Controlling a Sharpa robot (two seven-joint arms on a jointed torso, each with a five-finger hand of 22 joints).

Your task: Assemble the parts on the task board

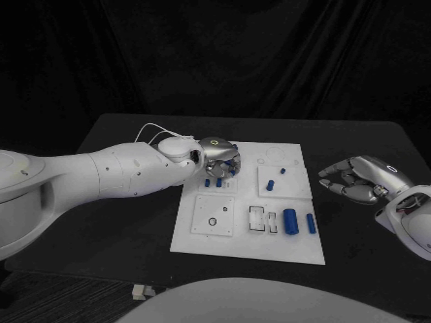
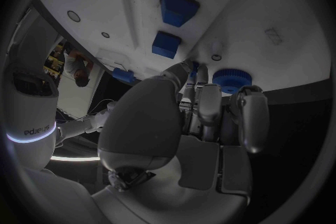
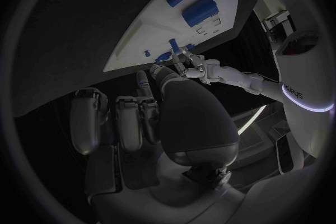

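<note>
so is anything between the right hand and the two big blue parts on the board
Nothing visible. The right hand hovers off the board's right edge, with bare table and board between it and the blue parts.

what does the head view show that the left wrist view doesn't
Head view alone: the two small blue parts on the plate at the task board's right. Left wrist view alone: a round toothed blue part beside the left hand's fingertips. Both: the right hand off the board's right edge, the big blue cylinder near the board's front, and the left hand down over the board's far left corner, with small blue parts around it.
</note>
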